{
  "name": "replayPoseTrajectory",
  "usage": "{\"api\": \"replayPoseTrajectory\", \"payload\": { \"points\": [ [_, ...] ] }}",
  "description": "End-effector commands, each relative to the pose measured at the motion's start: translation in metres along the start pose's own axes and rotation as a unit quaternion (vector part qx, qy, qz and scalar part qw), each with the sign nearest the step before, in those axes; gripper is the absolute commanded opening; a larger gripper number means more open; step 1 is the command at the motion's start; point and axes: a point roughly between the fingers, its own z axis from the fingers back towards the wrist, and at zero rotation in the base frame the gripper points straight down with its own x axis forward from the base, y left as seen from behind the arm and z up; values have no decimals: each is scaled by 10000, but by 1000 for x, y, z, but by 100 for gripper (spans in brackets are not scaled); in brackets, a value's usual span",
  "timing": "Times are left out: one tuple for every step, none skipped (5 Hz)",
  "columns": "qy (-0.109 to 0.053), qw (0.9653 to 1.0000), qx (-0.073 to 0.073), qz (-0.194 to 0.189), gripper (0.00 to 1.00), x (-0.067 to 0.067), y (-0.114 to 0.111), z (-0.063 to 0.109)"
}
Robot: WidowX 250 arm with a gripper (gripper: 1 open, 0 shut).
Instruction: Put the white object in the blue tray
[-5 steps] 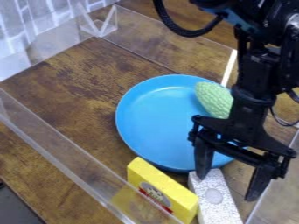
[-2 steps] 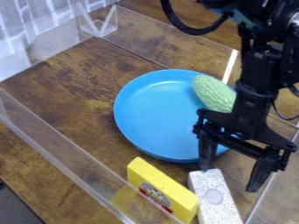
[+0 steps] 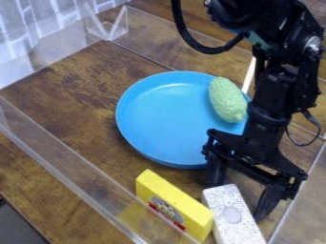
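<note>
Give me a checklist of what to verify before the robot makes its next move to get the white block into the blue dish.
- Tool open: ok, its fingers stand apart.
- White block in view: ok, beside the yellow block.
- White block in the blue dish: not ok, it lies outside.
- Room in the dish: ok, much of its surface is bare, with the green object at one side.
- Fingers lined up on both sides of the white block: cannot tell from this one view.
</note>
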Motion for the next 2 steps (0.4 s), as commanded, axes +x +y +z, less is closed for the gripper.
{"api": "replayPoseTrajectory", "payload": {
  "points": [
    [385,9990,157,-157,100,-18,-8,-12],
    [467,9988,163,-70,100,-18,-11,-3]
  ]
}}
